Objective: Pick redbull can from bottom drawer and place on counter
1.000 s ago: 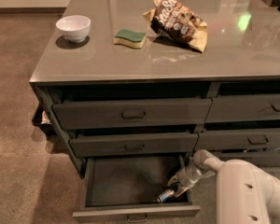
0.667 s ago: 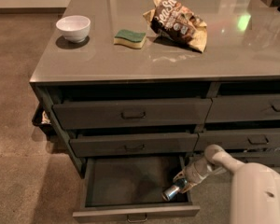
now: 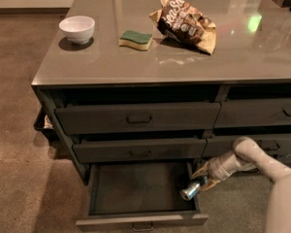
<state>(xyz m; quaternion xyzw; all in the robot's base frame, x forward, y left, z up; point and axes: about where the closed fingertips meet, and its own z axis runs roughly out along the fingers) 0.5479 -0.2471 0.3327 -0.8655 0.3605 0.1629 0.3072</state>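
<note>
The bottom drawer (image 3: pixel 136 189) is pulled open, dark grey and shallow, with a small bar handle at its front. My gripper (image 3: pixel 202 179) is at the drawer's right edge, shut on the redbull can (image 3: pixel 191 189). The can is blue and silver, tilted with its silver top pointing down-left, held just above the drawer's right wall. The white arm (image 3: pixel 262 164) comes in from the lower right. The glossy grey-brown counter (image 3: pixel 136 62) lies above the drawers.
On the counter stand a white bowl (image 3: pixel 77 29), a green and yellow sponge (image 3: pixel 136 39) and a brown snack bag (image 3: pixel 184 23). Two closed drawers (image 3: pixel 138 118) sit above the open one. More drawers are to the right. Brown floor lies to the left.
The gripper has lifted the can out of the drawer's inside and moved it right and up, over the drawer's right wall. The arm has drawn back to the right.
</note>
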